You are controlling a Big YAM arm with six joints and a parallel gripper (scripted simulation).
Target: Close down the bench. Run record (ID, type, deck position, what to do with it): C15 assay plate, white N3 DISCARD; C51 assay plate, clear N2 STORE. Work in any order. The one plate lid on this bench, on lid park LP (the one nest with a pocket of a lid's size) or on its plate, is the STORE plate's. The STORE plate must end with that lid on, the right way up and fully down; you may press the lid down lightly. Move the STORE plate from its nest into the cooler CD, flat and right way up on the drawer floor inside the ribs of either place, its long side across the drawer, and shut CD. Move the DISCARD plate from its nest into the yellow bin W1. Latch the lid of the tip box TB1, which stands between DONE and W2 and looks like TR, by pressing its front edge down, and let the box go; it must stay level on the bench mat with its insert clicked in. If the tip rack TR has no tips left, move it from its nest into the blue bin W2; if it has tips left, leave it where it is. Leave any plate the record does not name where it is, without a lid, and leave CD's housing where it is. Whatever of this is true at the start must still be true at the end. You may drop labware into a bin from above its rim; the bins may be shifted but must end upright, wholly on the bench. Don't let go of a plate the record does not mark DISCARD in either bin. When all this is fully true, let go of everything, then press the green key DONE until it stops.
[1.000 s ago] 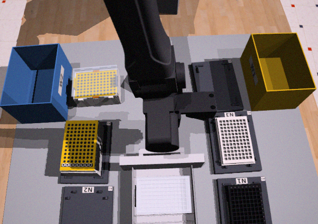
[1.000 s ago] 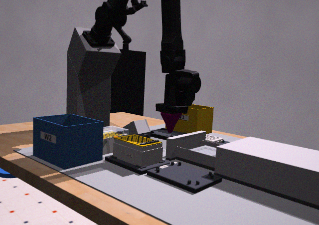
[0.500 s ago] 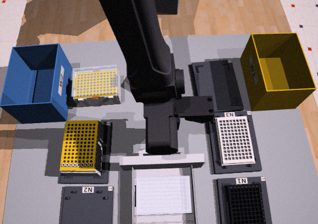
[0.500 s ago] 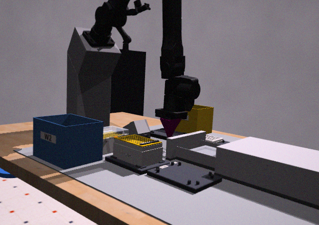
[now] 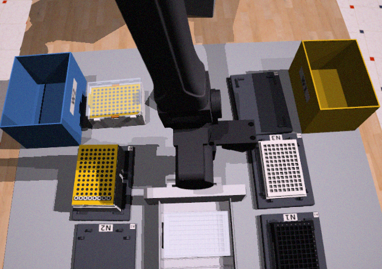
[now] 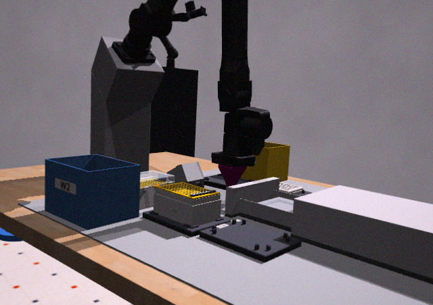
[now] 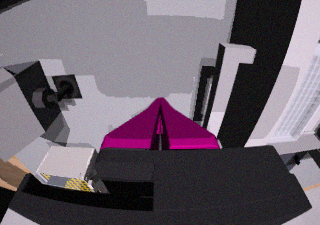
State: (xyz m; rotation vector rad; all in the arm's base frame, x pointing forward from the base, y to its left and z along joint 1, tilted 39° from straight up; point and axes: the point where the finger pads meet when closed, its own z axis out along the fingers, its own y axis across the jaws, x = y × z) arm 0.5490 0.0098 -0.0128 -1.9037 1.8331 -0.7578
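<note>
My gripper (image 6: 231, 184) (image 7: 160, 103) is shut and empty, its magenta fingers low just outside the drawer front (image 5: 197, 192) (image 6: 252, 192). The cooler drawer stands open. The clear plate (image 5: 196, 234) lies in it, long side across; its lid looks on, but full seating cannot be told. Nest N2 (image 5: 104, 247) (image 6: 248, 235) and lid park LP (image 5: 260, 102) are empty. The white plate (image 5: 283, 169) sits on N3. The tip rack TR (image 5: 95, 173) (image 6: 189, 202) holds one row of tips. Tip box TB1 (image 5: 115, 101) has its clear lid over the yellow insert; its latch is unclear.
Blue bin W2 (image 5: 69, 136) (image 6: 92, 193) stands left, yellow bin W1 (image 5: 336, 121) (image 6: 272, 161) right, both upright. A black plate (image 5: 296, 247) sits on N1. The grey DONE housing (image 6: 189, 174) (image 7: 15, 110) is near the gripper. The cooler housing (image 6: 363, 224) stands behind the drawer.
</note>
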